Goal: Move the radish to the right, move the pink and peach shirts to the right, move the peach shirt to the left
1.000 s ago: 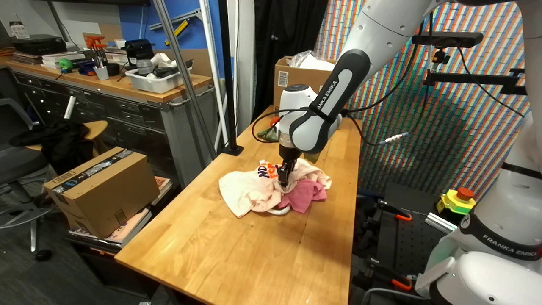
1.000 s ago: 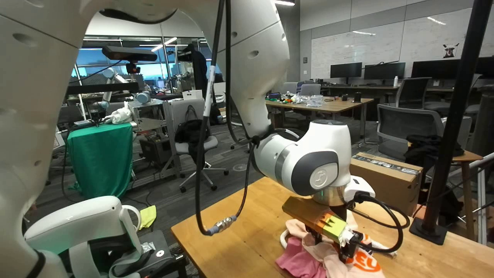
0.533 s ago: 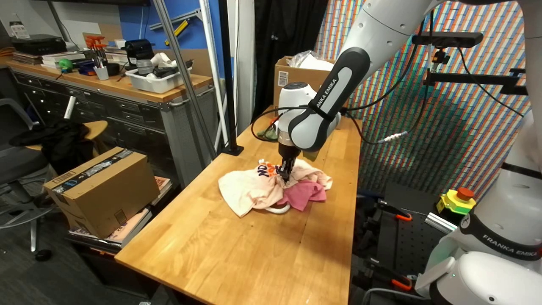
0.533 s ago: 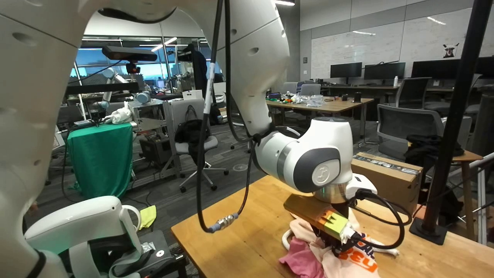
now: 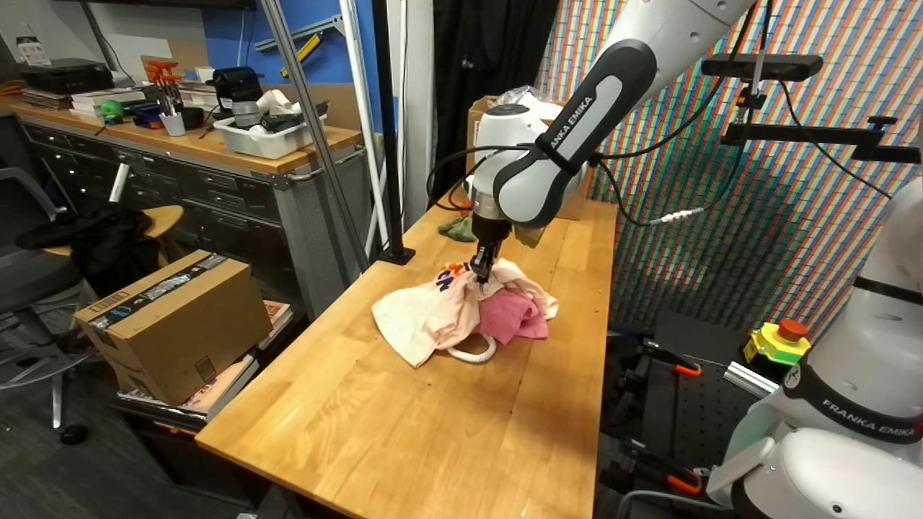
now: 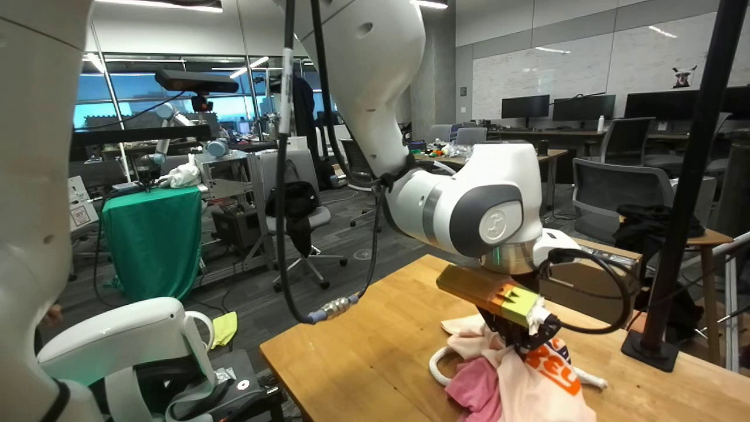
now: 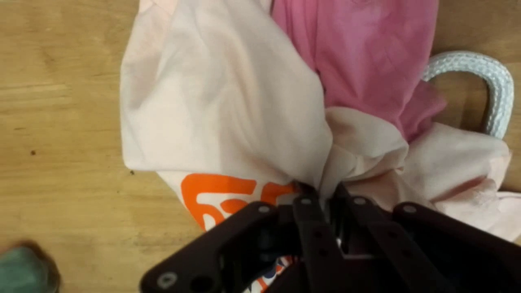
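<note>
In an exterior view, most of the peach shirt [image 5: 422,317] lies left of my gripper [image 5: 482,275], its length running left to right. In an exterior view, the pink shirt [image 6: 476,385] sits near-left of it. In the wrist view, my 2 fingers [image 7: 310,224] pinch a peach fold.

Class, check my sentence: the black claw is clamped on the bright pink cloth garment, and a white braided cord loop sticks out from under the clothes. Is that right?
Not quite: the wrist view shows the black claw clamped on the pale peach cloth shirt, not the bright pink cloth garment. The white braided cord loop does stick out as described.
</note>
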